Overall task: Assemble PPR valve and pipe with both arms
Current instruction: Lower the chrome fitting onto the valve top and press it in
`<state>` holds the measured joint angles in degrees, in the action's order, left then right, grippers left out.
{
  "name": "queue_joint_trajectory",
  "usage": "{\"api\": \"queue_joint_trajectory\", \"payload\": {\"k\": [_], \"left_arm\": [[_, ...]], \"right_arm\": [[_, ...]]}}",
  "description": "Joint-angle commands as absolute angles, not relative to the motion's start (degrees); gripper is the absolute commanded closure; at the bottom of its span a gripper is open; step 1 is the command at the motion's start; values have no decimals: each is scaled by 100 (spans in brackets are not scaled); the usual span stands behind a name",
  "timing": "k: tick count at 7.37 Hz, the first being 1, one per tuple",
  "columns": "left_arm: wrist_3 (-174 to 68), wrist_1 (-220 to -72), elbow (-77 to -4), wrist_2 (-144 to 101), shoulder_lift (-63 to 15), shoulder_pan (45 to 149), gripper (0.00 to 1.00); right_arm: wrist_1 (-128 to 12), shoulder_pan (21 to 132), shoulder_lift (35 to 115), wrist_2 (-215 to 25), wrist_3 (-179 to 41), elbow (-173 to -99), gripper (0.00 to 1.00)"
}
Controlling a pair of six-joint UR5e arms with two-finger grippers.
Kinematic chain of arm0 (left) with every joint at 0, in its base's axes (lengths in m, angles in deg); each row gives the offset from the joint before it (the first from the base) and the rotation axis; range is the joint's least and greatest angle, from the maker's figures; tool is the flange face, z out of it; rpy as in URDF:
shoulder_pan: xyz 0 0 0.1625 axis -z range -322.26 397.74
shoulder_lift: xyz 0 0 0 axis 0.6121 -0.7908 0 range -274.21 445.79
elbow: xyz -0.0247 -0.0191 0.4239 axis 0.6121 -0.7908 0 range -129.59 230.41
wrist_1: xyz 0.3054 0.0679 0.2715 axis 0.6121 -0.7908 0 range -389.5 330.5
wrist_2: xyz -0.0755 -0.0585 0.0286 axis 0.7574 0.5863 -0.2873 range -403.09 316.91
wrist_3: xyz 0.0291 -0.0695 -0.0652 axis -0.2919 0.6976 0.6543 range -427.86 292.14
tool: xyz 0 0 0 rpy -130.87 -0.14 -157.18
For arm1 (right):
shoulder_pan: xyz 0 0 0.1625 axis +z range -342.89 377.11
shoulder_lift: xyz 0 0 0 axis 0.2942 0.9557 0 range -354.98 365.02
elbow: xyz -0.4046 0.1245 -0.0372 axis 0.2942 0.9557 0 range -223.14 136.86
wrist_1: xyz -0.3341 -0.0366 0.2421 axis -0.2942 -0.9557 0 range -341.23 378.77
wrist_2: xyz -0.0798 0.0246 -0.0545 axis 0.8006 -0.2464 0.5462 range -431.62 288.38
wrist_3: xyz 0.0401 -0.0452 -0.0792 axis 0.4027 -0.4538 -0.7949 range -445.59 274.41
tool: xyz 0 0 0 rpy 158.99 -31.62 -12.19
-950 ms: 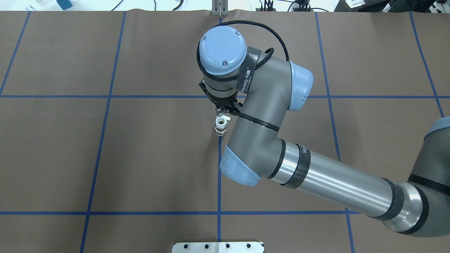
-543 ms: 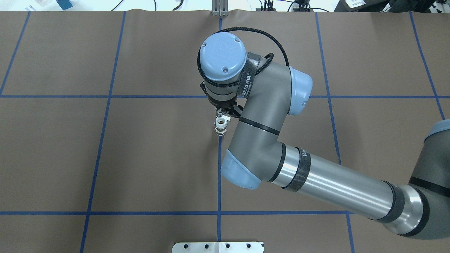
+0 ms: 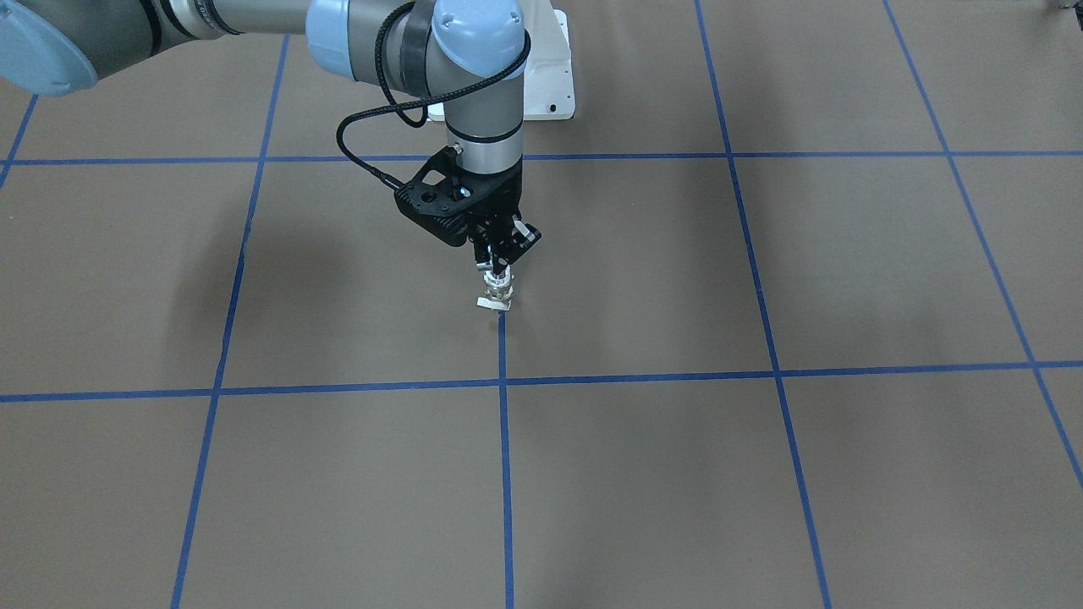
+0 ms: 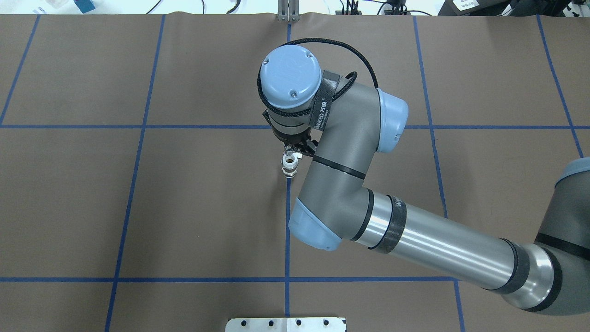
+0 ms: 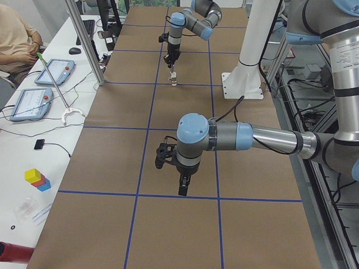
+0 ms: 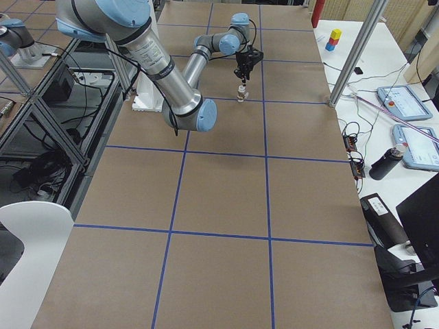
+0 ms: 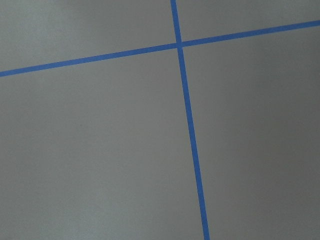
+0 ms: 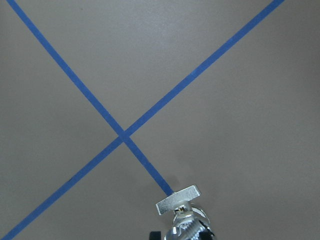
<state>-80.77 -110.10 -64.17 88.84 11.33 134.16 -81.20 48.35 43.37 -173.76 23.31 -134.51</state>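
Observation:
The PPR valve (image 4: 288, 170) stands upright on the brown mat at a blue tape line, its pale handle tab (image 8: 177, 199) sticking out sideways. It also shows in the front view (image 3: 496, 299). My right gripper (image 3: 499, 269) points straight down right above it, jaws close together, shut on a small shiny piece, seemingly the pipe (image 4: 289, 159), at the valve's top opening. My left gripper (image 5: 182, 188) hangs over bare mat far from the valve; it shows only in the left side view, so I cannot tell whether it is open or shut.
The white pedestal base (image 3: 550, 76) stands behind the valve, toward the robot. Blue tape lines (image 7: 187, 125) grid the brown mat. Beyond the table's far edge a metal post (image 6: 350, 62) stands beside a desk with tablets (image 5: 33, 101) and a seated person.
The right arm's wrist has sunk slightly toward the valve. The valve's white ring end, plain before, is now partly covered by the shiny piece.

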Motion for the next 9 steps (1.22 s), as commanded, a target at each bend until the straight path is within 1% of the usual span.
{"api": "queue_joint_trajectory", "payload": {"k": [1,9], "left_arm": [[-8078,-11010,-6420,8884,1134,13416,0],[-8078,-11010,-6437,8884,1134,13425,0]], "right_arm": [[-8151,4805,4352,-17375,2331,-13455,100],[-8239,4752,4326,-17366,2331,-13455,100]]}}
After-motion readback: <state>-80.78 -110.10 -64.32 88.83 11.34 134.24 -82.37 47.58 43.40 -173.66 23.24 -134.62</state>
